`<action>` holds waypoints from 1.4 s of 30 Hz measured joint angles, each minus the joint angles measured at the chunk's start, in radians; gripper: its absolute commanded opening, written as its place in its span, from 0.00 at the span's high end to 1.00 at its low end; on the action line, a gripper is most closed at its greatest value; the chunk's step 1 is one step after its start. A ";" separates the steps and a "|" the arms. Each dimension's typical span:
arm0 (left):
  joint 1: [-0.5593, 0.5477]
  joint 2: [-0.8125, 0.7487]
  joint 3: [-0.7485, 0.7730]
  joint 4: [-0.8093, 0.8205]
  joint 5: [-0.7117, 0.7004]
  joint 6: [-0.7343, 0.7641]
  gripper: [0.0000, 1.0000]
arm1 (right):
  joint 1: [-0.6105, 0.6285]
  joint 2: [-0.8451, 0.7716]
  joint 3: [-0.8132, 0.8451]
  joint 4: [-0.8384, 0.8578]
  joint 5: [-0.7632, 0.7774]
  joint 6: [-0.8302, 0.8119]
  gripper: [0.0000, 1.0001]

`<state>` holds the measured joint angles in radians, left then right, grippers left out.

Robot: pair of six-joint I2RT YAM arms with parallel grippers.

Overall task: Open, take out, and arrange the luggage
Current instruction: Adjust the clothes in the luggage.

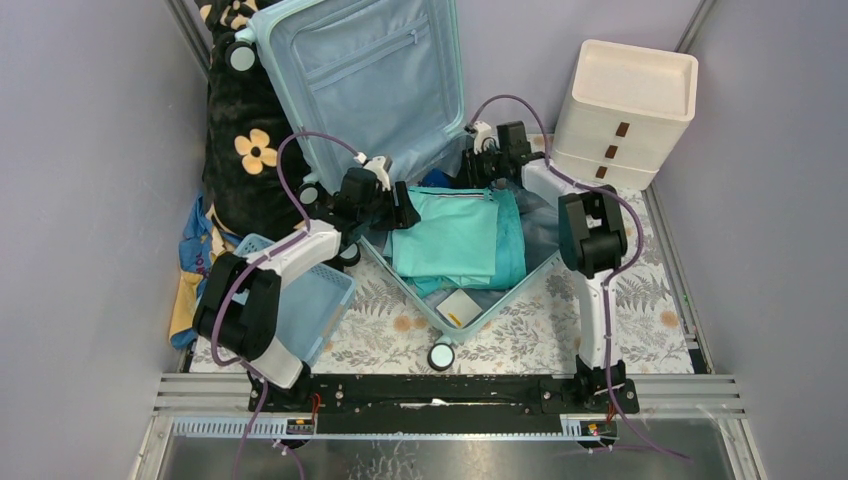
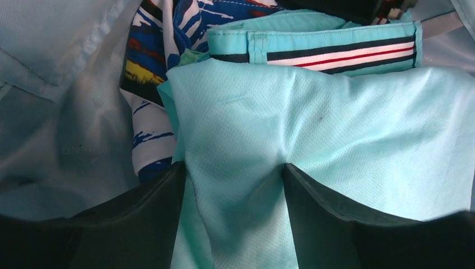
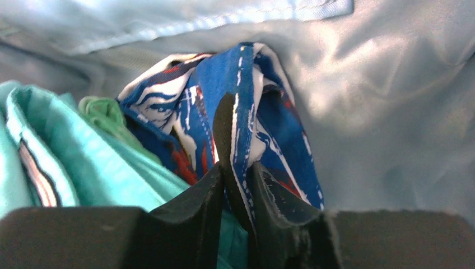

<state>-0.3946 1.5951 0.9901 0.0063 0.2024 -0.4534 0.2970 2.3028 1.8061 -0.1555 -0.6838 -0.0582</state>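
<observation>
The pale aqua luggage lies open; its lid (image 1: 370,70) stands up at the back and its base rim (image 1: 500,300) is towards me. Folded mint-green clothes (image 1: 455,240) fill the base. My left gripper (image 1: 405,215) is at their left edge. In the left wrist view it (image 2: 232,168) is open, its fingers pressed onto the mint mesh garment (image 2: 336,123), with a fold bunched between them. My right gripper (image 1: 470,170) is at the back of the base. In the right wrist view it (image 3: 235,168) is shut on a blue patterned cloth (image 3: 263,112), which also shows in the left wrist view (image 2: 151,61).
A small blue basket (image 1: 310,290) sits left of the luggage, under my left arm. A cream drawer unit (image 1: 625,110) stands at the back right. A black flowered bundle (image 1: 245,140) leans at the back left. A white flat item (image 1: 462,310) lies in the base's near corner.
</observation>
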 measured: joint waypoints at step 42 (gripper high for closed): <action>0.030 -0.038 0.249 -0.105 0.262 0.014 0.16 | -0.090 -0.359 -0.174 -0.418 -0.121 -0.269 0.21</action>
<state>-0.3645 1.5570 1.2392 -0.0986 0.4644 -0.4397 0.2070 1.9434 1.6318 -0.5732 -0.8051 -0.3267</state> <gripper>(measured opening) 0.848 0.780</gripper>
